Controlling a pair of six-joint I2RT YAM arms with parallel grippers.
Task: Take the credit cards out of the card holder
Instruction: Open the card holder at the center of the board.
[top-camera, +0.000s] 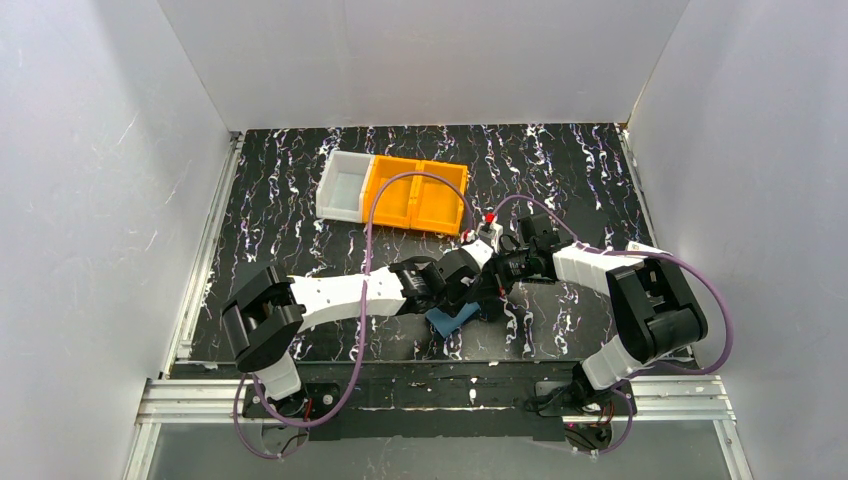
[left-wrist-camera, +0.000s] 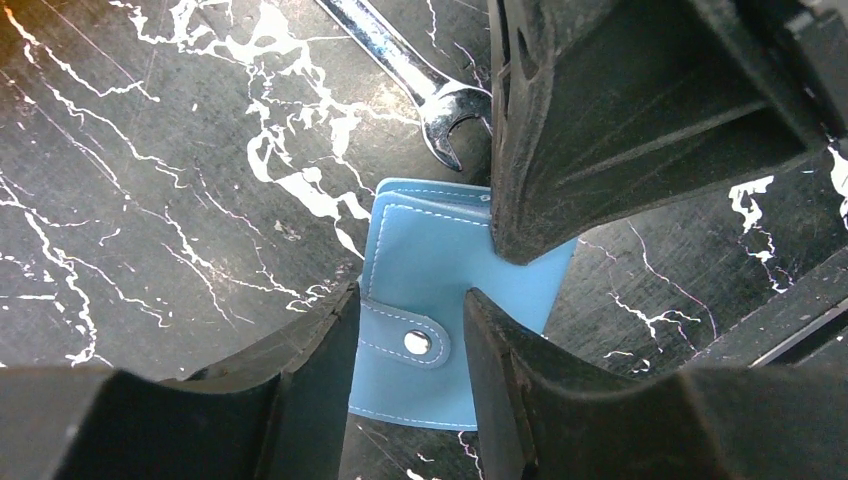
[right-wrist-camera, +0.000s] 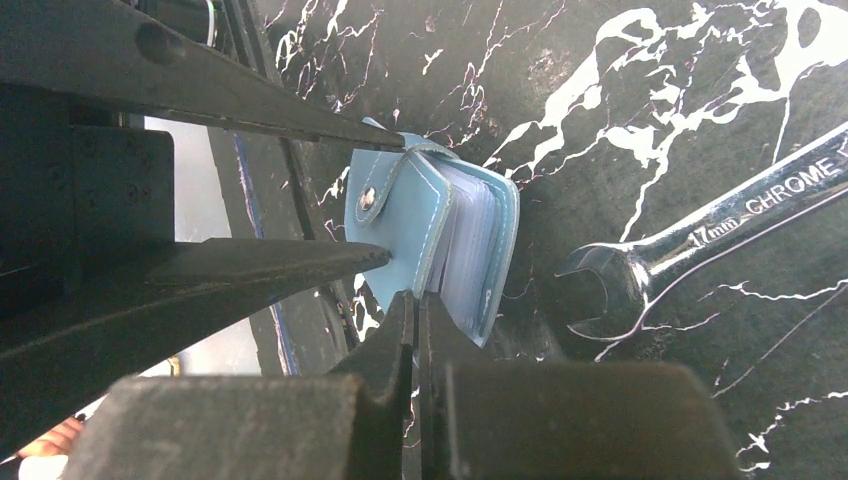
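Card holder (right-wrist-camera: 430, 240) half hidden by fingers (right-wrist-camera: 260, 265); cards perhaps inside.

The holder (left-wrist-camera: 430, 260) is a small blue folding wallet with white stitching and a strap bearing a silver snap. It lies on the black, white-veined table (left-wrist-camera: 150, 200), near the front edge. The strap is fastened across it, yet its covers gape slightly, showing a stack of pale leaves. Whether these are cards or only clear pockets is unclear.
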